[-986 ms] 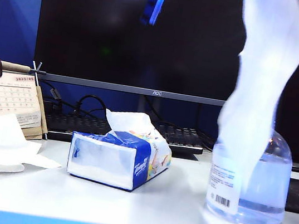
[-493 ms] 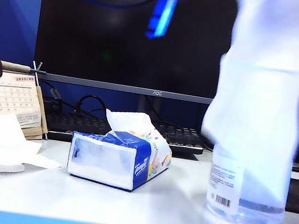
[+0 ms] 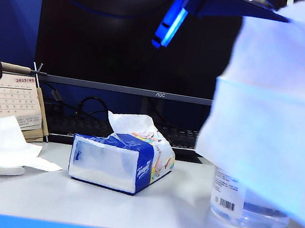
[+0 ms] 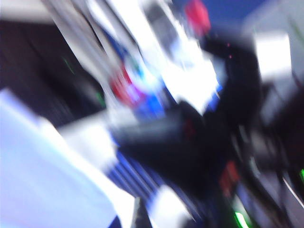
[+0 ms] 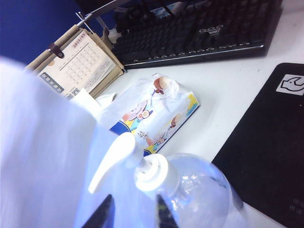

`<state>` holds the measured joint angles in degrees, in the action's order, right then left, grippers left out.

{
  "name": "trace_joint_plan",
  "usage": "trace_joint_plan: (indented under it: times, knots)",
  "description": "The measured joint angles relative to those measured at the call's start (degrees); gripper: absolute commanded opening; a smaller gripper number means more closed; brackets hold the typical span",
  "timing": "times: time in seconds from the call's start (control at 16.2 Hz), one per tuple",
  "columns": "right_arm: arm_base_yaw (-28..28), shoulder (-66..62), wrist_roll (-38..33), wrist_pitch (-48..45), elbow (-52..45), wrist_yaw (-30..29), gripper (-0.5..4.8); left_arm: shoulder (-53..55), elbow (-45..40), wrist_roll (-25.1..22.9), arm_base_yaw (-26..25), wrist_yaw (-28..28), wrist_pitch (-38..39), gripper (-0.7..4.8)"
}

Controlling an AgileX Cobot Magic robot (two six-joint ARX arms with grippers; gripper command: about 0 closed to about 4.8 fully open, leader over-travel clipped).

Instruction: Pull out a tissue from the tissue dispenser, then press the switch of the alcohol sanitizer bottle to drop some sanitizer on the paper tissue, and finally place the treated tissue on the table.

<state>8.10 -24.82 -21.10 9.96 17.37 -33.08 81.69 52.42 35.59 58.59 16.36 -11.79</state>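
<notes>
While the left gripper [image 3: 260, 7], fingers clenched on the tissue [image 3: 277, 121], is dangling it beside the switch [image 5: 124, 159], the right gripper [image 5: 132, 214] is hovering, fingers released, above the alcohol sanitizer bottle [image 5: 194, 194].

This is an office desk in a cubicle; a blue partition panel [image 3: 14, 19] with a grey frame stands at the far left; a wide dark monitor [image 3: 130, 30] fills the back, its lower bezel bearing a small logo; a black keyboard [image 5: 190, 33] lies below it on the white table [image 3: 128, 202] with its bright blue front edge; a paper desk calendar [image 3: 5, 100] leans on its stand beside the screen, dark cables trailing behind it; a black mouse pad [image 5: 270, 147] with a white logo covers the desk top on the other side of the keyboard.
</notes>
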Motion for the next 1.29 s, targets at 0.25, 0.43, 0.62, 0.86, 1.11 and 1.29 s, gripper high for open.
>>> trace_joint_plan:
  times: [0.25,0.43,0.62,0.86,1.11,1.29]
  knots:
    - [2.4,-2.1,0.4,-1.1,-0.1,-0.1,1.16,0.0,0.0,0.0,0.9,-8.5,-0.4,-0.06]
    - [5.2,-5.5,1.3,-2.0,-0.3,0.2,1.16,0.0,-1.1,0.0,3.1,-11.8,-0.8,-0.06]
    - [5.6,-6.7,1.3,-4.2,-0.5,0.7,1.16,0.0,-3.0,0.0,3.0,-14.1,-0.9,-0.06]
    - [5.7,-6.9,1.4,-6.0,-0.5,1.4,1.16,0.1,-5.2,0.1,3.1,-15.5,-1.9,-0.06]
    - [5.7,-11.6,1.4,-8.5,-0.5,1.4,1.16,0.2,-5.1,0.3,3.2,-17.4,-5.1,-0.06]
    - [5.7,-15.2,1.4,-10.8,-0.5,0.1,1.16,0.7,-5.5,1.2,3.8,-18.6,-5.4,-0.06]
